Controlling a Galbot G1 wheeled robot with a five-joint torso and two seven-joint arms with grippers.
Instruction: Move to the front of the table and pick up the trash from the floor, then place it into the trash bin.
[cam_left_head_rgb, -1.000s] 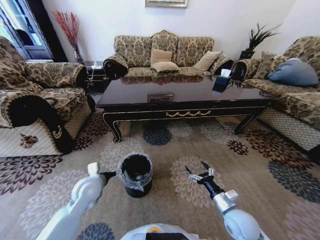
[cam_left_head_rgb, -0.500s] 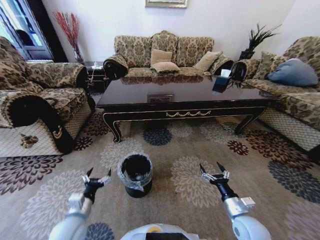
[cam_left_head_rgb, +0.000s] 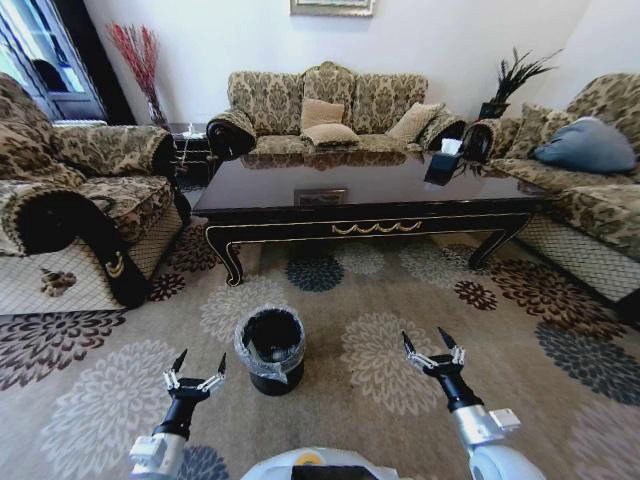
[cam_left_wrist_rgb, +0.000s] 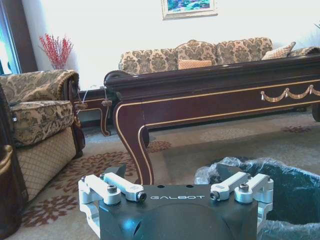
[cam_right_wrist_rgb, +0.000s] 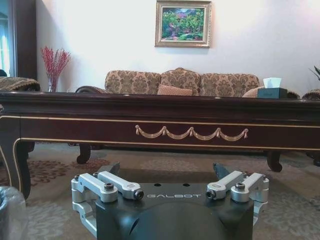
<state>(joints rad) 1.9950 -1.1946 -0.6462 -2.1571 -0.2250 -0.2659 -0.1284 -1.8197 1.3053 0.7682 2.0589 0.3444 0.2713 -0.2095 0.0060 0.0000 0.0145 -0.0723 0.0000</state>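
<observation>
The bin (cam_left_head_rgb: 271, 347) stands on the carpet (cam_left_head_rgb: 380, 300) in front of the coffee table, its clear liner folded over the rim. The left pincer (cam_left_head_rgb: 196, 373) hangs low just left of the bin, released and holding nothing. The right pincer (cam_left_head_rgb: 432, 350) hangs to the bin's right, well apart from it, also released and holding nothing. Both point toward the coffee table.
</observation>
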